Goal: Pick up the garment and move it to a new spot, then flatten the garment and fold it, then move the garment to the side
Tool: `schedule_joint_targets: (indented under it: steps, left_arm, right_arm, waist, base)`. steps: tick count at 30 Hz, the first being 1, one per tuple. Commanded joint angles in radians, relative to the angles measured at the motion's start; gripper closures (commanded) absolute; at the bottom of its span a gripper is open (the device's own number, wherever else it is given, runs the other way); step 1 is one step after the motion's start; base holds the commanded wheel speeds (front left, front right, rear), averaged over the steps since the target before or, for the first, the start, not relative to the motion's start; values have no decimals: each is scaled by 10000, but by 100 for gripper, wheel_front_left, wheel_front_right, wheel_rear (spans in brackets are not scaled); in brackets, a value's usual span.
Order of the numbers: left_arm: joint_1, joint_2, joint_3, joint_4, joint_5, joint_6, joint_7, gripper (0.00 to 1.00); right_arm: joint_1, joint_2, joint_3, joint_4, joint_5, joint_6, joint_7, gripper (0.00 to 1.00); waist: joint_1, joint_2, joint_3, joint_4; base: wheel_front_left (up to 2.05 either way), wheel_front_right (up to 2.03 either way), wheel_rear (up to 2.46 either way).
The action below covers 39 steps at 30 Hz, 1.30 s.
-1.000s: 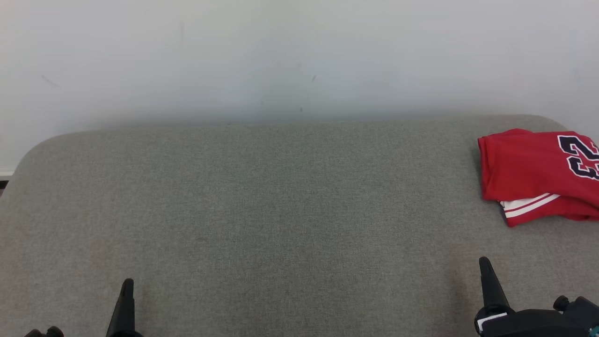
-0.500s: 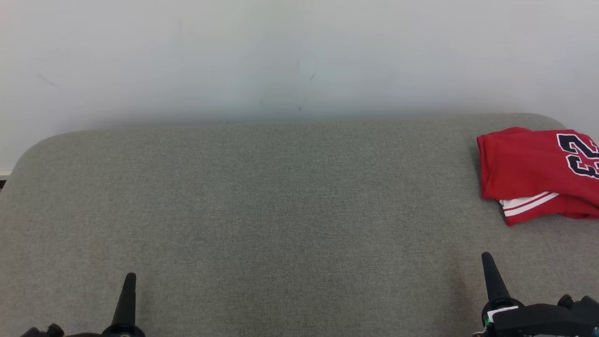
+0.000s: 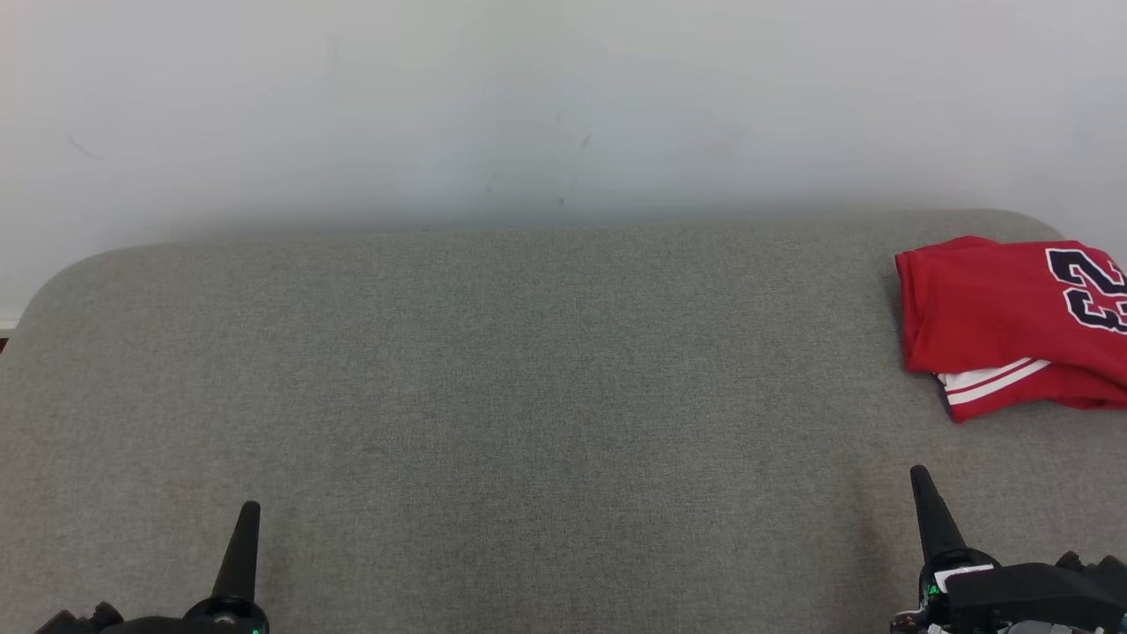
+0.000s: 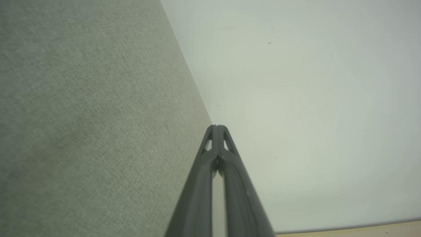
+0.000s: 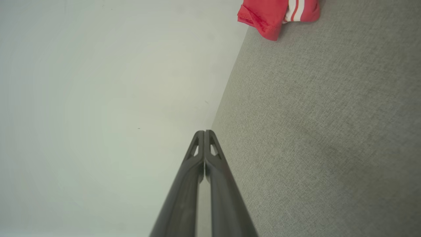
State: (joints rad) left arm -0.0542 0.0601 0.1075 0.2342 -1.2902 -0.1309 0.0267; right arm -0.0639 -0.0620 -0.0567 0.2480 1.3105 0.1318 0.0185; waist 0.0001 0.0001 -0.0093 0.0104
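Observation:
A folded red jersey (image 3: 1004, 326) with dark numerals and white stripes lies at the far right of the grey fabric surface (image 3: 528, 396), cut off by the head view's right edge. The right wrist view shows the jersey (image 5: 276, 13) at its top edge. My left gripper (image 3: 249, 515) sits at the lower left, shut and holding nothing, with fingertips pressed together (image 4: 217, 126). At the lower right my right gripper (image 3: 919, 480) is also shut and holding nothing (image 5: 204, 131), well short of the jersey.
A pale wall (image 3: 563, 106) rises right behind the grey surface. The surface has rounded back corners, and its left edge (image 3: 18, 326) drops off at the far left. A wide bare stretch of fabric lies between both grippers and the wall.
Both grippers have edged a little farther up into the head view. The whole picture has shifted slightly upward, so the camera has moved. The jersey has stayed put.

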Motion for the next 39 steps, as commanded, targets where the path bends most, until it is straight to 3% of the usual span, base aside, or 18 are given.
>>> schedule_joint_targets:
  steps: [1,39]
  left_arm:
    - [-194,-1,35,-23,-233,1,89,100]
    - [-582,-101,82,110,-3064,3,860,100]
  right_arm:
    - [-170,-57,-53,-88,229,-13,75,100]
    - [-443,-7,-412,-55,2986,-20,796,100]
  waist:
    - [-1,-1,4,-3]
    - [-1,-1,114,-95]
  base:
    - [0,0,0]
    - [0,0,0]
